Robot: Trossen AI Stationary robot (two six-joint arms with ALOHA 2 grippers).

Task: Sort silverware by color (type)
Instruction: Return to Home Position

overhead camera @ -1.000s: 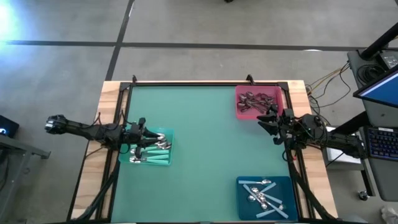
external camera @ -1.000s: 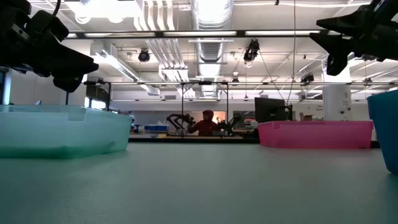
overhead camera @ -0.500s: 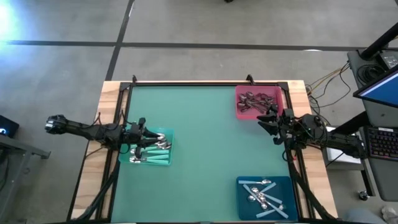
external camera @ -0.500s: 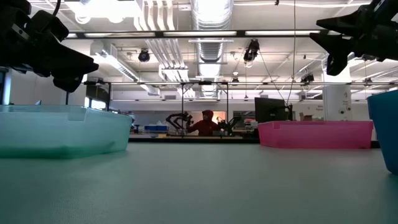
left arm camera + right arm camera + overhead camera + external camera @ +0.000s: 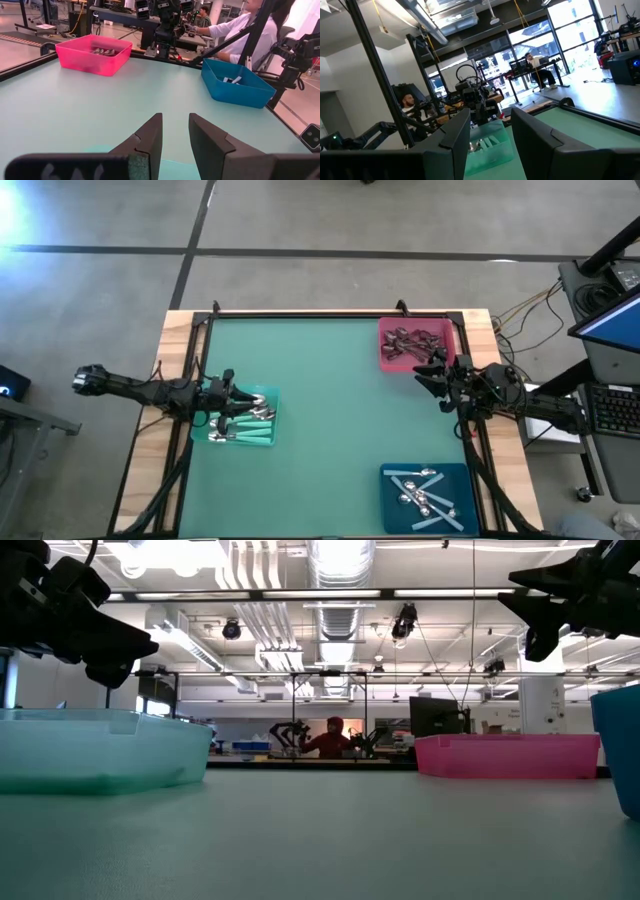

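Note:
The silverware lies in three trays. Teal-handled spoons (image 5: 246,426) are in the teal tray (image 5: 268,398) at the left. Dark metal spoons (image 5: 408,340) are in the pink tray (image 5: 384,360) at the far right. Pale-blue-handled spoons (image 5: 424,488) are in the blue tray (image 5: 392,508) at the near right. My left gripper (image 5: 234,388) hovers open over the teal tray's far edge, with nothing between its fingers (image 5: 150,140). My right gripper (image 5: 430,372) stands open just near of the pink tray, raised and holding nothing.
The green table top (image 5: 320,410) stretches between the trays, framed by a dark rail (image 5: 300,313) and wooden edges. In the low view the teal tray (image 5: 100,748), pink tray (image 5: 505,755) and blue tray (image 5: 620,745) stand on the surface. People sit at benches beyond the table.

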